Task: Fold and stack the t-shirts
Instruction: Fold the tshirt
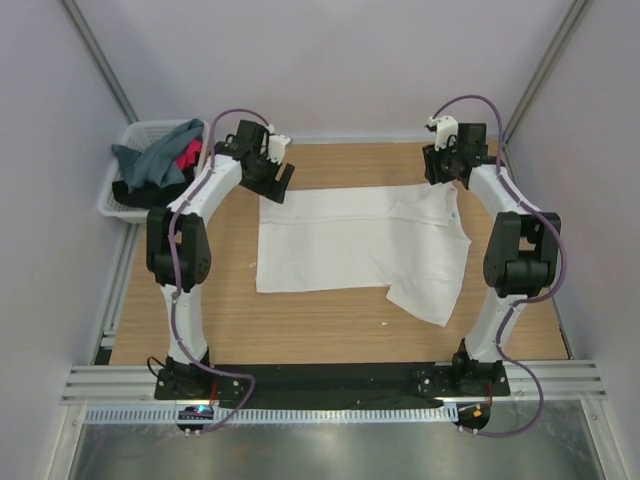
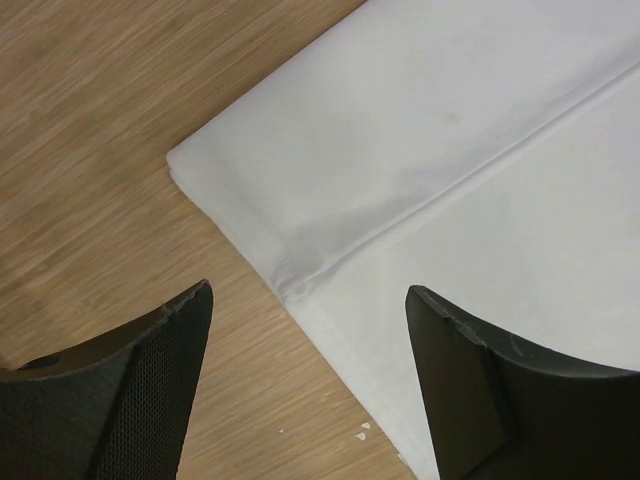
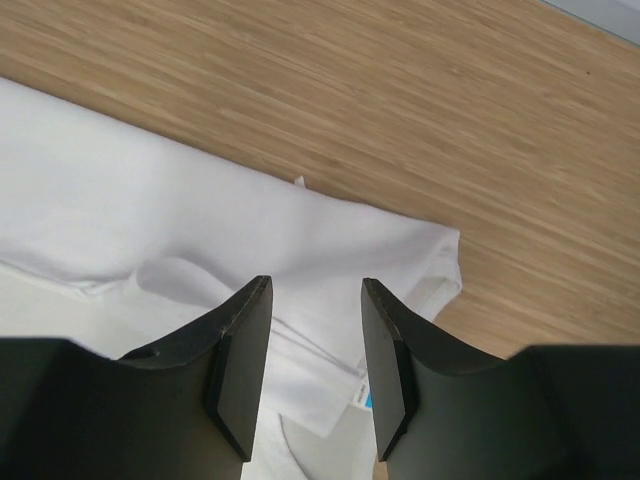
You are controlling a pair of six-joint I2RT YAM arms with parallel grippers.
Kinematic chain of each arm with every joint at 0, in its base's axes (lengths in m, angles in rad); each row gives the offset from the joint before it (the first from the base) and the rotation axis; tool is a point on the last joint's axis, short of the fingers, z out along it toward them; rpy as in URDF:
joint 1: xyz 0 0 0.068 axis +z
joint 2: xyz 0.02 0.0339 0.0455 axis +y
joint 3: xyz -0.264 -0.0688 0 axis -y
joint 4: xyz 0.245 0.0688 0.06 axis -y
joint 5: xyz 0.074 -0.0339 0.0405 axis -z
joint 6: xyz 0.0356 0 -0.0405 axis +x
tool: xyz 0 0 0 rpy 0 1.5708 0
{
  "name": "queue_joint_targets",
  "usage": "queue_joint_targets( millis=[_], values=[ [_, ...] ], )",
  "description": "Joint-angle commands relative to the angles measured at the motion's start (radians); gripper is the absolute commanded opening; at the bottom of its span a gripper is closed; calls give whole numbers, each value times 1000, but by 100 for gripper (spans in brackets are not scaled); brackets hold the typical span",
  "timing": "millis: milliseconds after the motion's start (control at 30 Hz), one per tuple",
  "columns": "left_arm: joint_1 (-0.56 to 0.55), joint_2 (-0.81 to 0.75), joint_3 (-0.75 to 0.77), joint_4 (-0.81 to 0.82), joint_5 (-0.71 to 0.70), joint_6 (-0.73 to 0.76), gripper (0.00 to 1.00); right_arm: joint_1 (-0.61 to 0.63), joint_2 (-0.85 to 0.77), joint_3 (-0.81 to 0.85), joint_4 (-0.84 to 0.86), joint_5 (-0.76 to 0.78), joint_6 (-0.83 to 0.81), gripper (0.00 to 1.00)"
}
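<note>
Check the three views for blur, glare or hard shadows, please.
Top external: even light, soft shadows, the white t-shirt bright with little texture. Left wrist: table grain smeared, dark fingers fairly crisp. Right wrist: grain sharp, no glare.

A robotics test cell: a lab bench, we would say, not a home.

We see two robot arms, the left arm point(image 1: 185, 250) and the right arm point(image 1: 515, 250), bolted to a black base plate point(image 1: 330, 378) at the near edge of a wood-grain table point(image 1: 330, 325), with purple cables point(image 1: 232, 111) looping off them. Plain pale panels point(image 1: 320, 60) wall the table in, held by aluminium posts point(image 1: 95, 50), and a slotted cable duct point(image 1: 330, 414) runs across the front. The only household things are a white t-shirt point(image 1: 340, 245) laid flat and a white lattice basket point(image 1: 112, 195) of clothes at the far left corner.
</note>
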Motion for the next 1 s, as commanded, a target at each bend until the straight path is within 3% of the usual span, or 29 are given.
queue_joint_targets(
  millis=[0, 167, 467, 967],
  values=[
    [-15, 82, 111, -88, 81, -26, 78, 28, 94, 91, -39, -45, 33, 47],
    [-22, 121, 123, -117, 170, -83, 76, 111, 215, 200, -41, -31, 18, 45],
    [-45, 104, 31, -88, 165, -107, 76, 147, 314, 260, -36, -22, 24, 45],
    [-45, 46, 4, -53, 121, -95, 75, 169, -43, -68, -159, -48, 7, 43]
  ],
)
